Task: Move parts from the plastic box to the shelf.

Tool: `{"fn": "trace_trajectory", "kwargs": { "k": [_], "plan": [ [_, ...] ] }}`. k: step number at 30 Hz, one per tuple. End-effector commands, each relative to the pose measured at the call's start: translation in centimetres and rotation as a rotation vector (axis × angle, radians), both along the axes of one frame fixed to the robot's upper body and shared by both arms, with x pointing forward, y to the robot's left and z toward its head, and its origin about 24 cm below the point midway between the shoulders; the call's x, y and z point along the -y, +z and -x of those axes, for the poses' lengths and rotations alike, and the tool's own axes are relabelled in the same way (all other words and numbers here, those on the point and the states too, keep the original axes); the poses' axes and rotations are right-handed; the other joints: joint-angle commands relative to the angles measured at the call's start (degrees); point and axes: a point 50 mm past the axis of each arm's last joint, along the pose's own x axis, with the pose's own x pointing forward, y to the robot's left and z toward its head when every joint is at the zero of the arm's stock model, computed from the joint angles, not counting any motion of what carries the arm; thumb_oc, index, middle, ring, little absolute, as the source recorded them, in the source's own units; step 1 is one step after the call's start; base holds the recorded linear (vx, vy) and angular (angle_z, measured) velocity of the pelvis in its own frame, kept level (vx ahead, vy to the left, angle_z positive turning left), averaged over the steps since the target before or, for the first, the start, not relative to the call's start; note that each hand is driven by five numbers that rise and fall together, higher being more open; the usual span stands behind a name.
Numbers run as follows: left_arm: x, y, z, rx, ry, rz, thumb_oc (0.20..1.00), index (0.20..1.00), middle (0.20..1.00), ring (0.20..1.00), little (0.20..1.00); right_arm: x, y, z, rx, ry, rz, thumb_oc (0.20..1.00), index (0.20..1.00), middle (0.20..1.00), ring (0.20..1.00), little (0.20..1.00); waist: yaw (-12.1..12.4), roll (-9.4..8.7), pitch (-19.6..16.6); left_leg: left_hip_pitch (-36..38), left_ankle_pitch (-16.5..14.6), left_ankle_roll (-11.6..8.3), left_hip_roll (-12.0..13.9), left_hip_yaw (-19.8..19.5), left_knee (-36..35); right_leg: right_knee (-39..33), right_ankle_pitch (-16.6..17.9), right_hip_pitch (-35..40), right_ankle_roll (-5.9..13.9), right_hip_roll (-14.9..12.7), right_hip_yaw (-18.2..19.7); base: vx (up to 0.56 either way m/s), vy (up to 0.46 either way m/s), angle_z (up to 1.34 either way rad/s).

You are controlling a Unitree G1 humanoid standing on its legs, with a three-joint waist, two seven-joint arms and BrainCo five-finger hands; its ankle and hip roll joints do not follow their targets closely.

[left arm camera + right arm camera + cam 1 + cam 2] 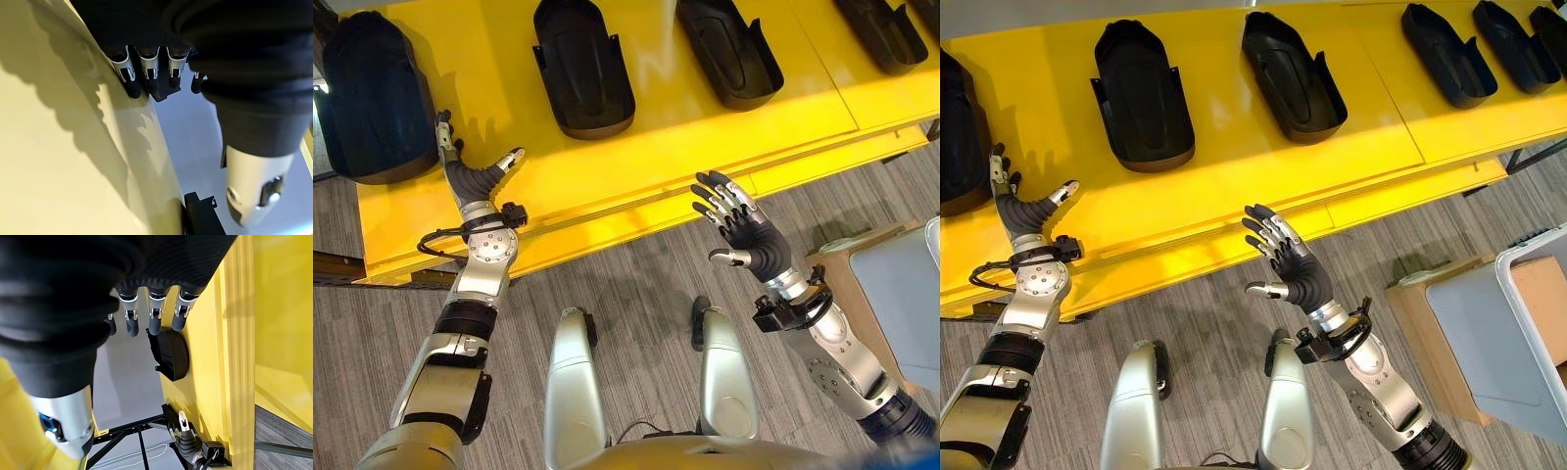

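Several black moulded parts lie in a row on the yellow shelf (705,137): one at the far left (372,98), one (582,69) and another (729,49) further right. My left hand (470,176) is over the shelf just right of the leftmost part, fingers straight and spread, holding nothing. My right hand (749,235) hovers over the floor by the shelf's front edge, palm open and empty. In the right wrist view its straight fingers (154,313) point past a black part (171,352). The grey plastic box (1489,333) stands at the right.
A brown cardboard box (1420,313) sits against the plastic box on the grey carpet. More black parts (1449,44) lie at the shelf's right end. Bare yellow surface stretches between my left hand and the front edge (636,211).
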Motion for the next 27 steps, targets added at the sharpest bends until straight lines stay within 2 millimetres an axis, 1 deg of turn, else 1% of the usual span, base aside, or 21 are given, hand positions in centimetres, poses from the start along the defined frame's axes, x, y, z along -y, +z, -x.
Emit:
{"fn": "trace_trajectory", "kwargs": {
  "k": [1,4,6,9,13,14,15,16,17,18,19,21,22,24,26,27],
  "plan": [
    [-0.7,-0.3,0.7,0.027,0.038,0.027,1.0,1.0,1.0,1.0,1.0,0.6,2.2,0.1,0.109,0.0,-0.035,1.0,1.0,1.0,1.0,1.0,1.24,0.31,-1.24,1.7,4.87,-0.93,0.24,-1.89,-5.62,5.54,-0.12,-1.25,-1.53,-1.84,-0.13,0.0,0.0,0.0],
    [-0.7,-0.3,0.8,0.029,0.028,0.023,1.0,1.0,1.0,1.0,1.0,0.6,2.1,0.0,0.106,-0.005,-0.037,1.0,1.0,1.0,1.0,1.0,1.23,0.4,-1.27,1.63,4.88,-0.89,0.12,-2.0,-5.47,5.67,-0.1,-1.33,-1.56,-1.82,-0.1,0.0,0.0,0.0],
    [-0.3,0.0,0.8,0.043,0.006,0.01,1.0,1.0,1.0,1.0,1.0,0.7,2.2,-0.1,0.109,-0.009,-0.036,1.0,1.0,1.0,1.0,1.0,1.26,0.44,-1.24,1.59,4.89,-0.9,0.1,-1.99,-5.43,5.74,-0.14,-1.32,-1.59,-1.85,-0.1,0.0,0.0,0.0],
    [1.2,1.2,1.0,0.102,-0.078,-0.028,1.0,1.0,1.0,1.0,1.0,0.9,2.3,-0.3,0.117,-0.024,-0.04,1.0,1.0,1.0,1.0,1.0,1.34,0.54,-1.16,1.67,4.96,-0.93,0.07,-2.01,-5.6,5.79,-0.21,-1.31,-1.6,-1.92,-0.27,0.0,0.0,0.0],
    [2.4,1.9,1.3,0.144,-0.148,-0.056,1.0,1.0,1.0,1.0,1.0,1.0,2.3,-0.4,0.12,-0.033,-0.043,1.0,1.0,1.0,1.0,1.0,1.44,0.61,-1.12,1.84,5.05,-0.95,0.03,-2.1,-5.77,5.66,-0.24,-1.01,-1.6,-1.91,-0.44,0.0,0.0,0.0],
    [3.0,2.4,1.4,0.171,-0.18,-0.057,1.0,1.0,1.0,1.0,1.0,1.0,2.3,-0.5,0.123,-0.035,-0.041,1.0,1.0,1.0,1.0,1.0,1.45,0.63,-1.14,1.88,5.06,-0.96,-0.01,-2.13,-5.84,5.69,-0.28,-1.03,-1.6,-1.87,-0.44,0.0,0.0,0.0],
    [4.0,3.5,1.7,0.225,-0.235,-0.072,1.0,1.0,1.0,1.0,1.0,1.0,2.4,-0.5,0.129,-0.039,-0.044,1.0,1.0,1.0,1.0,1.0,1.5,0.65,-1.23,1.9,5.07,-0.97,-0.03,-2.21,-5.98,5.51,-0.28,-0.93,-1.64,-1.83,-0.5,0.0,0.0,0.0],
    [4.0,3.5,1.7,0.225,-0.235,-0.072,1.0,1.0,1.0,1.0,1.0,1.0,2.4,-0.5,0.129,-0.039,-0.044,1.0,1.0,1.0,1.0,1.0,1.51,0.65,-1.22,1.92,5.07,-0.97,-0.02,-2.21,-5.98,5.5,-0.28,-0.92,-1.64,-1.82,-0.51,0.0,0.0,0.0],
    [5.0,4.7,2.0,0.278,-0.29,-0.103,1.0,1.0,1.0,1.0,1.0,1.0,2.5,-0.6,0.134,-0.038,-0.047,1.0,1.0,1.0,1.0,1.0,1.58,0.71,-1.15,1.96,5.09,-0.97,-0.03,-2.28,-6.01,5.51,-0.32,-0.84,-1.66,-1.81,-0.56,-0.01,-0.005,0.03],
    [5.3,5.4,2.2,0.309,-0.313,-0.114,1.0,1.0,1.0,1.0,1.0,1.0,2.5,-0.6,0.133,-0.039,-0.049,1.0,1.0,1.0,1.0,1.0,1.61,0.75,-1.12,2.0,5.08,-0.98,-0.07,-2.28,-6.03,5.51,-0.32,-0.79,-1.65,-1.8,-0.55,0.0,0.0,0.0],
    [5.3,5.4,2.2,0.308,-0.313,-0.114,1.0,1.0,1.0,1.0,1.0,1.0,2.5,-0.6,0.133,-0.039,-0.049,1.0,1.0,1.0,1.0,1.0,1.62,0.74,-1.11,2.01,5.08,-0.98,-0.07,-2.28,-6.03,5.51,-0.32,-0.78,-1.65,-1.79,-0.54,0.0,0.0,0.0],
    [5.9,6.5,2.7,0.356,-0.341,-0.15,1.0,1.0,1.0,1.0,1.0,1.0,2.5,-0.6,0.135,-0.038,-0.051,1.0,1.0,1.0,1.0,1.0,1.64,0.77,-1.1,1.96,5.08,-0.99,-0.1,-2.32,-5.95,5.52,-0.36,-0.77,-1.66,-1.79,-0.57,0.0,0.0,0.0],
    [6.4,7.7,3.2,0.414,-0.374,-0.165,1.0,1.0,1.0,1.0,1.0,1.0,2.6,-0.6,0.139,-0.031,-0.045,1.0,1.0,1.0,1.0,1.0,1.71,0.91,-1.16,2.07,5.1,-1.02,-0.18,-2.37,-6.08,5.54,-0.43,-0.72,-1.64,-1.76,-0.64,0.0,0.0,0.0],
    [6.4,7.8,3.3,0.422,-0.38,-0.161,1.0,1.0,1.0,1.0,1.0,1.0,2.6,-0.5,0.138,-0.027,-0.042,1.0,1.0,1.0,1.0,1.0,1.72,0.93,-1.11,2.09,5.11,-1.03,-0.18,-2.4,-6.09,5.51,-0.4,-0.64,-1.63,-1.73,-0.61,0.0,0.0,0.0],
    [6.4,8.7,4.4,0.49,-0.402,-0.153,1.0,1.0,1.0,1.0,1.0,0.9,2.6,-0.4,0.144,-0.019,-0.031,1.0,1.0,1.0,1.0,1.0,1.98,1.11,-1.23,2.37,5.06,-1.05,-0.25,-2.46,-6.29,5.47,-0.44,-0.46,-1.61,-1.75,-0.62,0.0,0.0,0.0],
    [6.4,8.7,4.4,0.49,-0.402,-0.152,1.0,1.0,1.0,1.0,1.0,0.9,2.6,-0.4,0.144,-0.018,-0.031,1.0,1.0,1.0,1.0,1.0,1.97,1.11,-1.23,2.37,5.06,-1.05,-0.25,-2.46,-6.3,5.47,-0.44,-0.46,-1.61,-1.75,-0.62,0.0,0.0,0.0]
  ]
}}
